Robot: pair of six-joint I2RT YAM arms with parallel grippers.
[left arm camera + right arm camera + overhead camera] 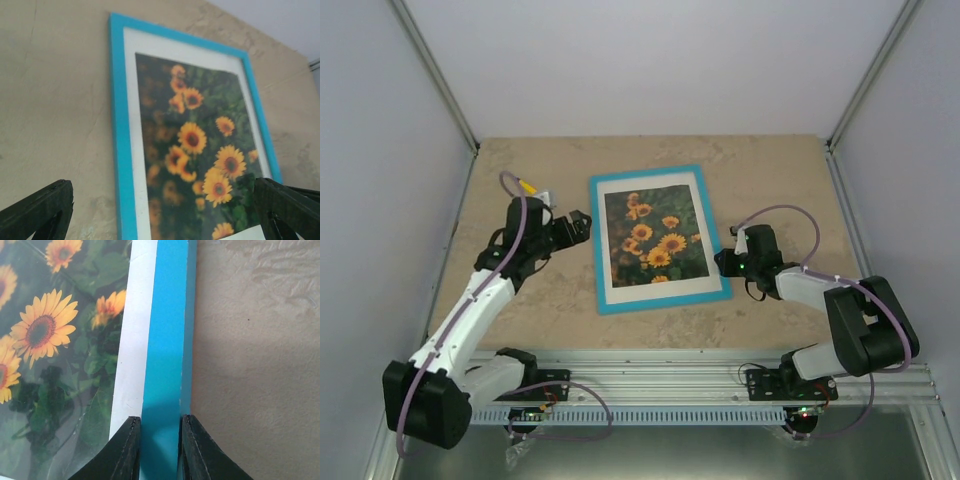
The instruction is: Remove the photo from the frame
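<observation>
Right wrist view: the right claw (pixel 159 447) is drawn in narrow, its two black fingers (pixel 125 452) pinching either side of the frame (pixel 162 340) along its right rail. That rail is a flat band of bright turquoise with a slightly darker outer side. Just inside it runs a strip of white mat (pixel 132 340), then the photo (pixel 60 340): yellow-orange sunflowers with dark brown centres on deep green leaves, a faint sheen over it.

From the top camera, the right claw (pixel 722 262) sits at the frame's right rail, below its middle. The frame (pixel 650 172) lies flat, face up, in the middle of the beige table (pixel 770 170), with the photo (pixel 655 238) in it, ringed by the mat (pixel 650 292).

On the other side, the left claw (pixel 578 225) is spread wide, just beside the frame's left rail and apart from it. Its wrist camera looks across the frame (pixel 117 125) at a slant from well above, with a finger (pixel 40 210) in each lower corner and the photo (pixel 200 140) between them.
</observation>
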